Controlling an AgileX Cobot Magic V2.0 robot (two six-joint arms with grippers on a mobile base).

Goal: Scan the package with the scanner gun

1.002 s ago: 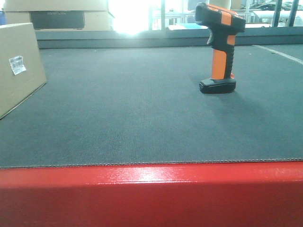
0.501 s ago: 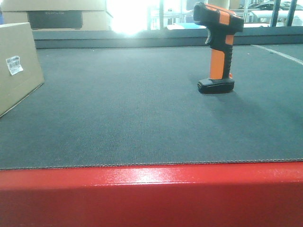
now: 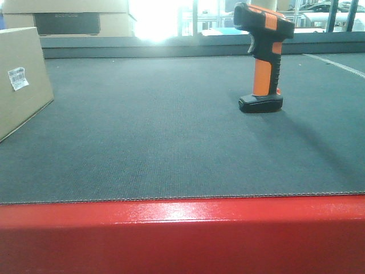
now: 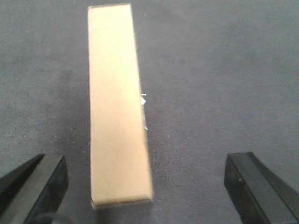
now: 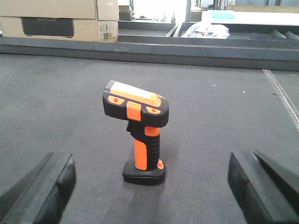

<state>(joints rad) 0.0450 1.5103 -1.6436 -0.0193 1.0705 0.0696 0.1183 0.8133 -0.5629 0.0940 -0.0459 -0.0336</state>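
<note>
Counter (image 3: 159, 131) of dark grey fabric with a red front edge (image 3: 182, 234), front view. Package (image 3: 23, 85) rests on it at 9 o'clock, cut off by the frame, its white label (image 3: 17, 78) on the side that faces the middle. Scanner (image 3: 263, 74) stands upright on its flat black foot at 1 o'clock, head pointing toward 9 o'clock, well apart from the package. Far box (image 3: 65, 20) with a dark panel lies beyond the counter at 11 o'clock. No pincer appears in this view.

Left wrist view, looking down. Package (image 4: 117, 102) runs from 12 to 6 o'clock, slightly left of centre, with a white sliver on its right edge. Left pincer (image 4: 145, 161) is spread wide and holds nothing; its black fingers (image 4: 42, 182) enter at 7 and 5 o'clock, and the package's near end shows between them, touching neither.

Right wrist view. Scanner (image 5: 140, 116) stands upright at centre on the counter (image 5: 224, 112), orange handle above the black foot. Right pincer (image 5: 152, 158) is spread wide and holds nothing, its fingers (image 5: 261, 186) at 7 and 5 o'clock, clear of the scanner. Far box (image 5: 56, 21) sits at 11 o'clock.
</note>
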